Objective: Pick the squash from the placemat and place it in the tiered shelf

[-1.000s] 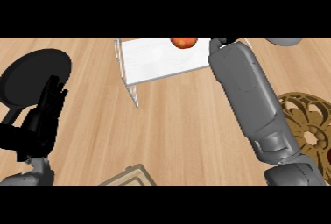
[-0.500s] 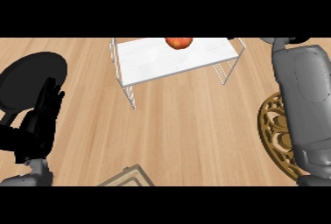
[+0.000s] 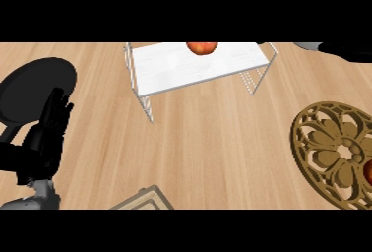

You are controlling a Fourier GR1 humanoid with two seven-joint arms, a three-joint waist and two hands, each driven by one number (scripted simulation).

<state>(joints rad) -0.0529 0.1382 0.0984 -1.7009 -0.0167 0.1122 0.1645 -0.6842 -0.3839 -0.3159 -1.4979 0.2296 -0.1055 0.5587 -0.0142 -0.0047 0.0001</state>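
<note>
Orange-red squash (image 3: 202, 47) now lies on the top tier of the white wire-framed tiered shelf (image 3: 189, 74), at the far edge of my view; it sits well to the left of my right hand (image 3: 345, 50), clearly apart from it, with nothing touching it. A second ago the right forearm stretched across the middle of the view with its hand up by the squash; half a second ago it had swung out along the right side; now only a dark piece of that hand shows in the upper right corner, and I cannot tell whether it is spread or closed. I read this as the squash released and the arm pulling away, so the placing looks done; what I would check is that the squash stays put on that tier.

My left hand (image 3: 47, 130) shows at the left of the view, open with fingers pointing up, resting and holding nothing; it matches both earlier pictures.

Counting what I see: one squash; one tiered shelf, up and to the right of the left hand; one round brown openwork placemat (image 3: 330, 147), on the near side of the right hand, carrying one reddish bit at its right side that the view's edge cuts off; one round black frying pan, just beyond the left hand; one tan framed corner (image 3: 145, 199) at the lower edge, right of the left hand; one light wooden desk (image 3: 210, 147) under all of it; two hands.
</note>
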